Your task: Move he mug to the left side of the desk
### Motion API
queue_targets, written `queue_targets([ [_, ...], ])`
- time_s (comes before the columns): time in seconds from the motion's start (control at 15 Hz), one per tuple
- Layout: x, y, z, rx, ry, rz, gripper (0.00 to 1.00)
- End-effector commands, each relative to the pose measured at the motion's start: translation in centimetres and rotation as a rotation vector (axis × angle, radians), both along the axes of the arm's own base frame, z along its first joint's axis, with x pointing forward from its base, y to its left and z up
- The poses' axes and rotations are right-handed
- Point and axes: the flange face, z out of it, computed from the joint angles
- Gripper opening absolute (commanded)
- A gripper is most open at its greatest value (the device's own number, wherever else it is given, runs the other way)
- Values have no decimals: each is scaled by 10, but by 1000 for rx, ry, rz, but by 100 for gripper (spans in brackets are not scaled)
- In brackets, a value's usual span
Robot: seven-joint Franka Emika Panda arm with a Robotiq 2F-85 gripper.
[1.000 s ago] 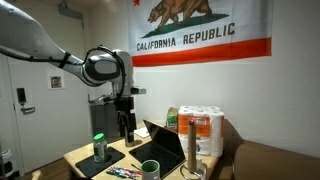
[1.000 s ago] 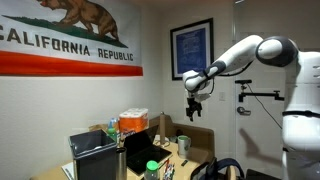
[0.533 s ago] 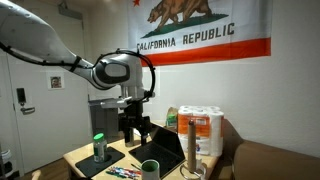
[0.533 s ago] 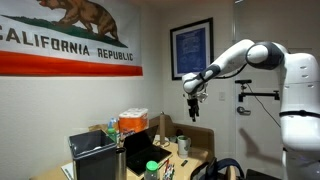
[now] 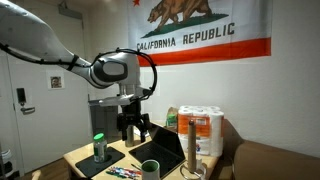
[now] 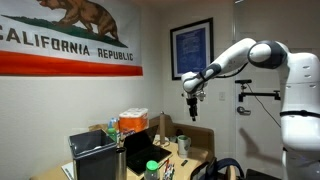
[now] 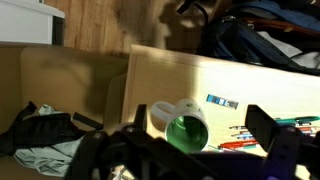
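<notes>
Gripper [image 5: 131, 134], jaws apart, hangs above the desk [image 5: 84, 156] — laptop [image 5: 163, 150] crowds the mug [image 5: 150, 169], green-lidded jar [image 5: 99, 147] nearby.

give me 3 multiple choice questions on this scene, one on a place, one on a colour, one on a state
1. Where is the mug?
A) in the gripper
B) on the desk near the laptop
C) on the floor

2. What colour is the jar's lid?
A) red
B) blue
C) green

3. What state is the gripper in?
A) open, holding nothing
B) shut on the mug
C) shut on the jar

Answers:
1 B, it stands on the desk, apart from the gripper.
2 C, the top of the jar is green.
3 A, the fingers are spread in the air above the desk.
</notes>
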Motion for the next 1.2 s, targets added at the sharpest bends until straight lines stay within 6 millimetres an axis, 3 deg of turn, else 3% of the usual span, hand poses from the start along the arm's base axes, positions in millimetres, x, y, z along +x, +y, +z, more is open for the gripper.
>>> queue_targets([
  [0.0, 6, -20, -11, 39, 56, 125, 100],
  [0.47, 34, -62, -46, 71, 188, 480, 100],
  [0.8, 66, -52, -84, 104, 258, 722, 100],
  [1.13, 72, -35, -120, 134, 304, 846, 100],
])
